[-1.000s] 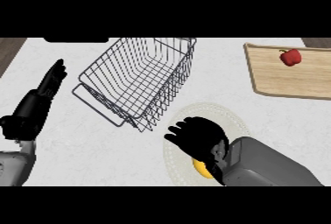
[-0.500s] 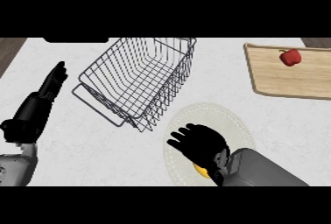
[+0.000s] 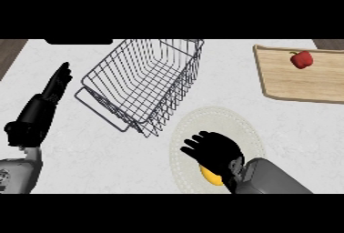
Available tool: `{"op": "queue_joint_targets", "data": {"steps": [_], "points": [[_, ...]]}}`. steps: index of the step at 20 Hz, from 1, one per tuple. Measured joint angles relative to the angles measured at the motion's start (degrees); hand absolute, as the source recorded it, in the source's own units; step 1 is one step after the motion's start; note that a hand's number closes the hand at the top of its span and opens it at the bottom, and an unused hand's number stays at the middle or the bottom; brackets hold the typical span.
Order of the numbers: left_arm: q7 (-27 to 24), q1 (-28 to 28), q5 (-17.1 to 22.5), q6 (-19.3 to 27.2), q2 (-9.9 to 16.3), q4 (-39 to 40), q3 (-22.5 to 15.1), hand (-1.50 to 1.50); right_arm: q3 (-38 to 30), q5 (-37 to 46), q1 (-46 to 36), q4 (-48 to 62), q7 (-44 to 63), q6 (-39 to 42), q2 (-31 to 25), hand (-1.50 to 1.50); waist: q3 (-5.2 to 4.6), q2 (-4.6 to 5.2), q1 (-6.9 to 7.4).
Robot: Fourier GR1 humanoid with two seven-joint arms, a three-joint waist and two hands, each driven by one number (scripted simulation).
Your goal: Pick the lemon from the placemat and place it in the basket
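One lemon [image 3: 211,175] is all you have to move, and right now it sits on the placemat [image 3: 249,129] directly under the wrist side of your right hand [image 3: 214,149], only a yellow sliver showing below the palm. That hand hangs over it with fingers spread and slightly bent, holding nothing. To my eye the fingers point past the fruit, so pull the hand back toward yourself until the palm is centred over the lemon, then lower and curl fingers and thumb around it from both sides; a round fruit will likely roll if you press on one side only. Once you have it, lift straight up before moving off, because the basket [image 3: 144,82] lies up and to the left of the hand, tilted on the bench [image 3: 107,154], and its near wire rim could catch a low carry. Your left hand [image 3: 55,86] rests open, fingers straight, left of the basket; leave it there.
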Motion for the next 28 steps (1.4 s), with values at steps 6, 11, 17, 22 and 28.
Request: {"op": "queue_joint_targets", "data": {"steps": [6, 11, 17, 22, 28], "points": [[-0.52, 0.43, -1.04, -1.28, -1.1, -0.17, 1.42, 0.0, -2.43, 4.72, 0.07, 4.2, -3.72, -0.32, 1.92, -1.5, 0.0, 0.01, 0.06], [-0.52, 0.09, -1.66, -2.59, -1.65, 0.23, 2.7, 0.0, -2.6, 9.08, 2.7, 5.75, -6.57, -1.76, 2.44, 1.5, 0.0, 0.0, -0.01], [-1.08, -0.35, -2.67, -3.07, -2.92, 0.94, 3.52, 0.0, -5.04, 12.31, 3.61, 7.42, -8.05, -3.76, 5.37, 1.5, -0.17, -0.46, -0.08], [-1.01, 1.35, -3.32, -3.59, -3.52, -0.88, 3.74, 0.0, -4.81, 15.49, 3.08, 9.17, -13.33, -7.08, 4.87, 1.5, -0.16, -0.6, 0.1], [0.52, 0.09, -3.76, -3.87, -4.02, -0.75, 4.11, 0.0, -7.53, 18.63, 3.52, 11.9, -13.09, -13.16, 7.27, 1.5, -0.12, -0.72, -0.22]]}}
